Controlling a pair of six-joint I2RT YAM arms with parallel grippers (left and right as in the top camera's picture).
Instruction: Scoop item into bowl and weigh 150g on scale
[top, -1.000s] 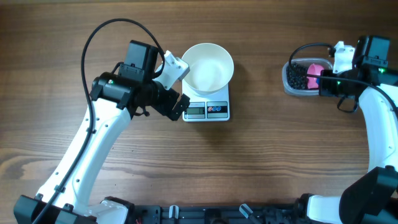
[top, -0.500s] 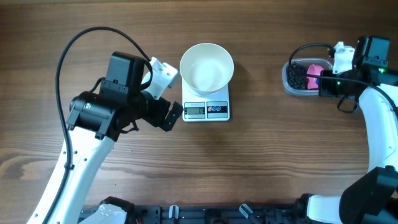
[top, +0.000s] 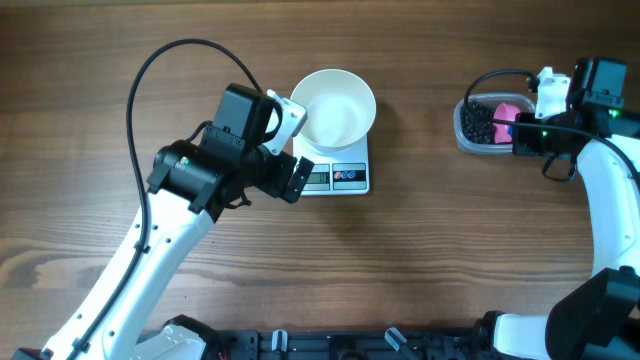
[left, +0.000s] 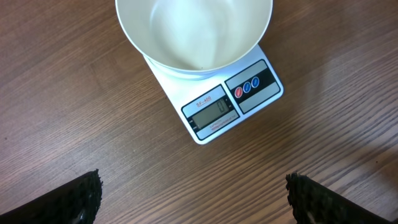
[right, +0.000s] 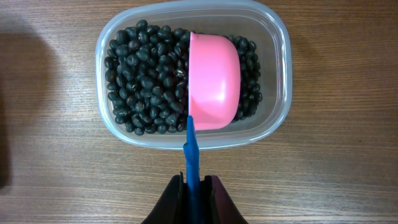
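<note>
The white bowl (top: 333, 108) stands empty on the white scale (top: 345, 178); the left wrist view shows the bowl (left: 193, 31) and the scale (left: 252, 87) from in front. My left gripper (top: 285, 182) hovers at the scale's front left corner, open wide with nothing between its fingers (left: 78, 199). The black beans (right: 143, 74) fill a clear tub (right: 283, 56) at the far right (top: 470, 135). A pink scoop (right: 214, 78) lies in the beans. My right gripper (right: 194, 190) is shut on the scoop's blue handle (right: 191, 146).
Bare wooden tabletop (top: 430, 260) lies between the scale and the tub and in front of both. A black cable (top: 150, 70) loops above the left arm. The right arm (top: 610, 200) runs along the right edge.
The left arm swung away to the left, then came back right to the scale's front left corner. The right arm and the scoop have not moved.
</note>
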